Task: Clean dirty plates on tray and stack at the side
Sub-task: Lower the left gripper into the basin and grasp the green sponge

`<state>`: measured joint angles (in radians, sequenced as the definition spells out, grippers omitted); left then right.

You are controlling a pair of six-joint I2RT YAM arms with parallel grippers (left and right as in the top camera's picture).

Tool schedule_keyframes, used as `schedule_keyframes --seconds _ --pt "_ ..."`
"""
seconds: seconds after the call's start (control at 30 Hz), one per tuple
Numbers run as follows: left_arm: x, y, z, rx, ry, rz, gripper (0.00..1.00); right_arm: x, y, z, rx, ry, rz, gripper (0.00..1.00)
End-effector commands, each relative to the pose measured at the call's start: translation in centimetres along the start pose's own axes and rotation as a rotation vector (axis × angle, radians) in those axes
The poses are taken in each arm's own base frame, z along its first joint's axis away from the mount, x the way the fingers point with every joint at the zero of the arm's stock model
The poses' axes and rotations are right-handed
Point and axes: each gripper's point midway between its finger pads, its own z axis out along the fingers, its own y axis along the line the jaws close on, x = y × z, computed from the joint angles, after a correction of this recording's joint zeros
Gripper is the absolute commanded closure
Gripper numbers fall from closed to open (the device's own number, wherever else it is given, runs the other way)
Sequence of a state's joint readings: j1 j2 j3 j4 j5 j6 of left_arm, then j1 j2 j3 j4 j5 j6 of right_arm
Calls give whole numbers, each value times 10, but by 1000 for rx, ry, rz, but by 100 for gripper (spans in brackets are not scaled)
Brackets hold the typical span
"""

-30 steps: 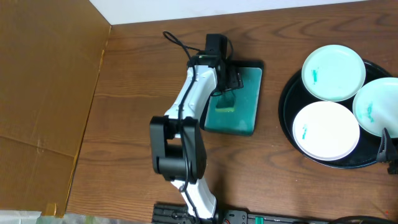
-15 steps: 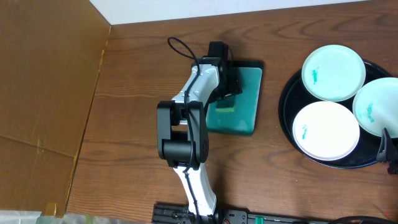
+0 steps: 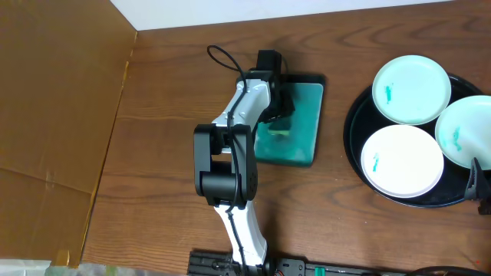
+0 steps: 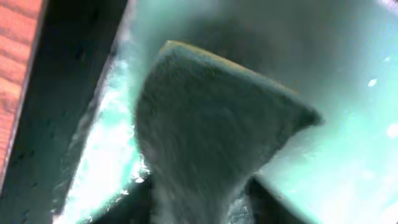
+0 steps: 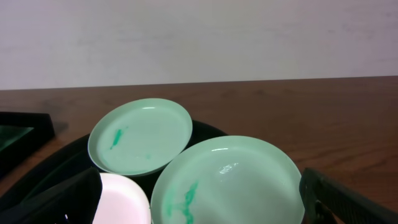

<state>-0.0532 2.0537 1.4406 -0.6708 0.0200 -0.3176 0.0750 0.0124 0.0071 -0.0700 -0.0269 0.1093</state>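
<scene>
Three dirty plates, white with teal smears, lie on the black tray [image 3: 354,146]: one at the back [image 3: 411,89], one at the front [image 3: 402,161], one at the right [image 3: 466,130]. My left gripper [image 3: 279,107] is down over the small teal tray [image 3: 305,142]. In the left wrist view its jaws [image 4: 199,202] pinch a dark green sponge [image 4: 211,124], whose near end is squeezed narrow. My right gripper [image 5: 199,208] hangs open at the black tray's right edge, above the right plate [image 5: 230,180], touching nothing.
A brown cardboard sheet [image 3: 54,115] covers the table's left side. A white wall runs along the far edge. A black cable [image 3: 222,57] loops behind the left arm. Brown wooden table [image 3: 169,92] lies between the cardboard and the teal tray.
The left arm swung its elbow right and settled over the teal tray, and its jaws closed in on the sponge. The right arm and the plates have not moved.
</scene>
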Motion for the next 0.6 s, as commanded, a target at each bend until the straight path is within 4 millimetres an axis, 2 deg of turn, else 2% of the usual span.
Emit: schedule_keyframes --seconds 0.0,0.2,0.4,0.53,0.57 --pt "-3 3 5 -7 -3 -13 13 0 -2 0 6 0 -13 1" --pt "-3 3 4 -6 -4 -12 15 0 -2 0 6 0 -13 1" --pt "-5 2 3 -3 -11 -13 57 0 -2 0 6 0 -13 1" --pt "-4 3 3 -4 -10 -13 92 0 -2 0 6 0 -13 1" --pt "-4 3 2 -3 -11 -13 93 0 -2 0 6 0 -13 1"
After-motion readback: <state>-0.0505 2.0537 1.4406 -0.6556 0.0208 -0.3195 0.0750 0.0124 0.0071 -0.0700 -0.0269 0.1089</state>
